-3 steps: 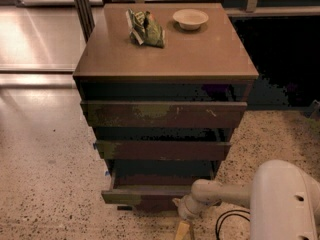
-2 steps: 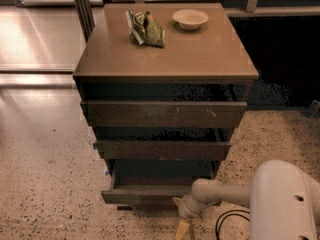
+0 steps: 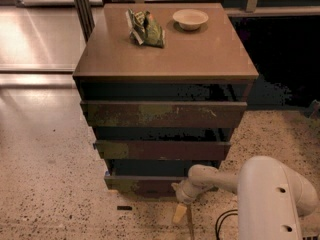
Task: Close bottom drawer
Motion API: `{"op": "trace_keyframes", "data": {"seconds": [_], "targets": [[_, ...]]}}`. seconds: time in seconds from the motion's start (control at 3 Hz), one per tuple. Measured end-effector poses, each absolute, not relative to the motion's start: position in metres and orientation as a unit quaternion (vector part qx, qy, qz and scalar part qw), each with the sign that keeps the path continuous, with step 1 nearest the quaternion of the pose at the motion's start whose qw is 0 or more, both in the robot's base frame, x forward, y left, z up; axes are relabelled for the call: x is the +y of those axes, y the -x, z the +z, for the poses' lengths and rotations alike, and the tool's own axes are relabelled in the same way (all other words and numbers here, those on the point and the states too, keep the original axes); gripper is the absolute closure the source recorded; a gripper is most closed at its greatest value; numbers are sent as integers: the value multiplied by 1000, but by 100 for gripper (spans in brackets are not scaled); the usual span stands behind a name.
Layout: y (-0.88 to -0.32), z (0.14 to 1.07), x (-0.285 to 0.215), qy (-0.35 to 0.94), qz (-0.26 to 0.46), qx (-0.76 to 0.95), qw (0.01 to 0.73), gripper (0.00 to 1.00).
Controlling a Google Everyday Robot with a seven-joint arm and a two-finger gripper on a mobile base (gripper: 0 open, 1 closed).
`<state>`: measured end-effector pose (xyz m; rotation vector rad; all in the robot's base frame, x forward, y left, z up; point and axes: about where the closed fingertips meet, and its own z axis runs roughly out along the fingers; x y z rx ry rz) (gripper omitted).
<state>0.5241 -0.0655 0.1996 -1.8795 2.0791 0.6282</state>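
Note:
The bottom drawer [image 3: 142, 185] is the lowest of three dark brown drawers in the cabinet. It stands partly pulled out, with a strip of its dark inside showing behind its scuffed front panel. My gripper [image 3: 179, 213] is low by the floor, just in front of the right half of that front panel. Its white wrist [image 3: 189, 190] is right against the panel. The arm reaches in from my white body [image 3: 272, 199] at the lower right.
The middle drawer [image 3: 162, 150] and the wide top drawer [image 3: 162, 114] also stand slightly out. On the cabinet top [image 3: 200, 54] lie a green snack bag [image 3: 146, 29] and a small white bowl [image 3: 190, 19]. A speckled floor [image 3: 50, 184] surrounds the cabinet. A black cable [image 3: 225, 221] lies near my base.
The bottom drawer front has slid back toward the cabinet, showing less of its inside. My gripper and wrist have moved in with it.

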Motion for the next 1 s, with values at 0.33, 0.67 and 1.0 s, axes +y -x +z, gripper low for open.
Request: {"op": "trace_keyframes", "data": {"seconds": [0.33, 0.67, 1.0], "targets": [[-548, 197, -67, 652, 206, 716, 141, 0], [-608, 196, -80, 646, 192, 720, 164, 0], [-613, 198, -82, 645, 189, 722, 167, 0]]}}
